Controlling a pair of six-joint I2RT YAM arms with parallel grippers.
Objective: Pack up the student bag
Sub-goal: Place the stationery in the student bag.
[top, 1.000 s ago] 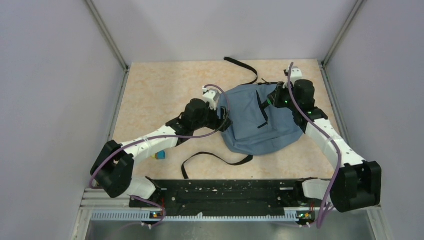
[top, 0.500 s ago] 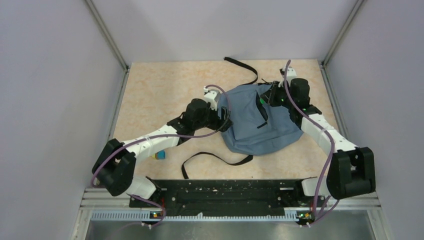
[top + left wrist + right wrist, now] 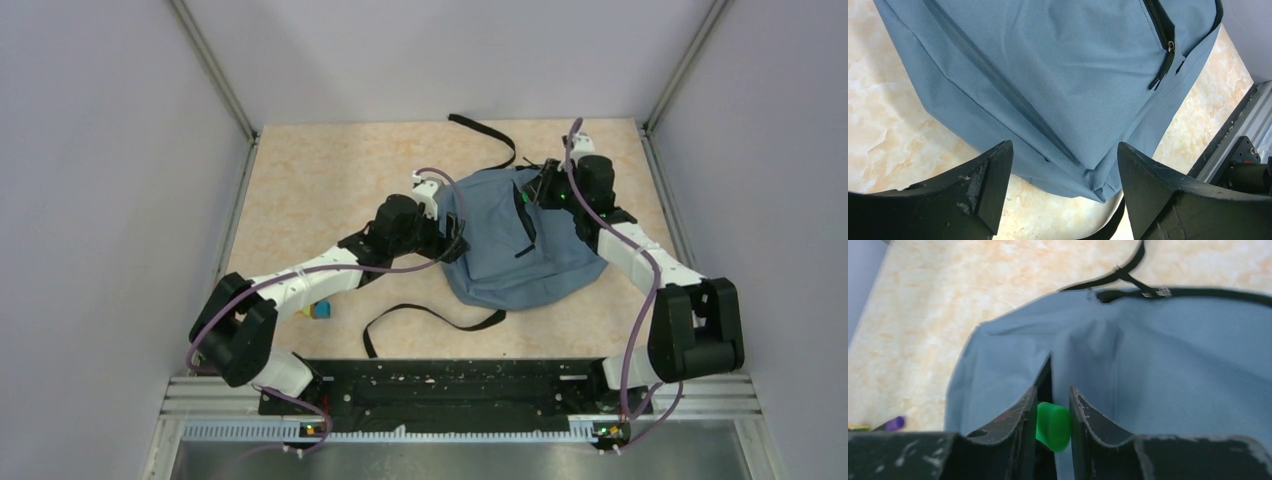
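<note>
The student bag (image 3: 505,255) is blue-grey fabric and lies flat on the table right of centre. Its black straps (image 3: 432,317) trail toward the front and the back. My left gripper (image 3: 455,238) stands open at the bag's left edge, and in the left wrist view its fingers (image 3: 983,185) straddle a bag corner (image 3: 1098,187) without touching it. My right gripper (image 3: 533,195) is over the bag's far top. In the right wrist view it (image 3: 1060,385) is shut on a small green rounded thing (image 3: 1053,426), right above the dark zip slit (image 3: 1047,374).
Small blue and yellow items (image 3: 318,311) lie on the table under the left forearm. A purple item (image 3: 895,423) shows at the lower left of the right wrist view. Grey walls and metal posts close the table on three sides.
The right arm has swung left, bringing its gripper further over the bag's top. The left gripper has edged slightly toward the bag and stays open.
</note>
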